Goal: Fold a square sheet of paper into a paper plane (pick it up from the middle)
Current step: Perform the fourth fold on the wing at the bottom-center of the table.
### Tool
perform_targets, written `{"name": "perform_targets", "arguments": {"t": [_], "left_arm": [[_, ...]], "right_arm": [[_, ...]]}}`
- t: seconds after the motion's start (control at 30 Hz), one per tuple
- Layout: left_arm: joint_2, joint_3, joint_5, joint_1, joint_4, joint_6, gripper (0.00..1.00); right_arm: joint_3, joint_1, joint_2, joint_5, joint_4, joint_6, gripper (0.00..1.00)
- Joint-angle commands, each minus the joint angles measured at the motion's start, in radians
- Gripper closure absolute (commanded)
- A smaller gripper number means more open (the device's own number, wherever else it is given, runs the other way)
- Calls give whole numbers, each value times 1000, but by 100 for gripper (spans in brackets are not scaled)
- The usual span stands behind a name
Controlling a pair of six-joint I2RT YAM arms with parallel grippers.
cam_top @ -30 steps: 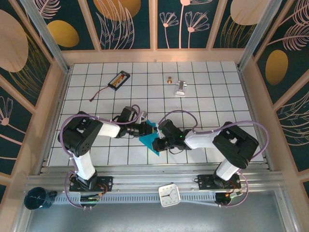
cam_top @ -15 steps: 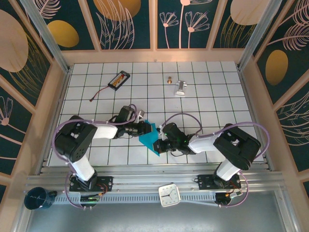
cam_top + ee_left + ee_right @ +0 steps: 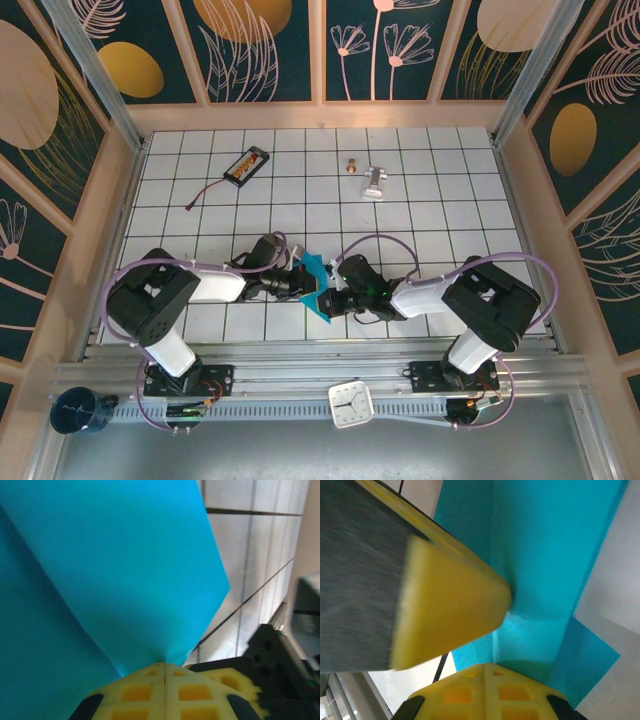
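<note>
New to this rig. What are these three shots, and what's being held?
Two robot arms, bolted side by side. The wide picture looks down from above and behind them; the two close-ups come from a camera on each wrist. Both the left pincer and the right pincer are shut on a partly folded teal paper, which disappears between closed yellow jaws in each close-up. Farther back on the tiled table lie a black battery pack and a silver metal piece.

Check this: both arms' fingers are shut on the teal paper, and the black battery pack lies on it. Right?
No. The top view shows the battery pack lying on far left tiles, well apart from the paper. The rest holds.
</note>
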Motion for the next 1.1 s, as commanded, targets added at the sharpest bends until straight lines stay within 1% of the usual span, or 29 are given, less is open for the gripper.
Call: {"name": "perform_targets", "arguments": {"t": [0.0, 0.07, 0.17, 0.3, 0.4, 0.6, 0.73, 1.07], "left_arm": [[30, 27, 15, -6, 12, -21, 100], [64, 34, 2, -6, -1, -17, 100], [81, 53, -52, -4, -50, -3, 100], [88, 74, -109, -3, -100, 15, 100], [98, 107, -129, 2, -139, 42, 100], [119, 154, -131, 48, -166, 80, 100], [142, 183, -111, 79, -157, 95, 100], [251, 272, -67, 160, -126, 129, 99]], "right_arm": [[-41, 1, 28, 11, -167, 22, 100], [-40, 3, 29, 14, -183, 27, 100], [-38, 4, 30, 20, -224, 33, 100], [-37, 6, 35, 16, -287, 33, 100], [-38, 7, 39, 12, -328, 29, 100], [-43, 6, 56, -9, -360, 30, 100], [-40, 6, 73, -14, -362, 30, 100], [-40, 6, 87, -17, -363, 21, 100]]}}
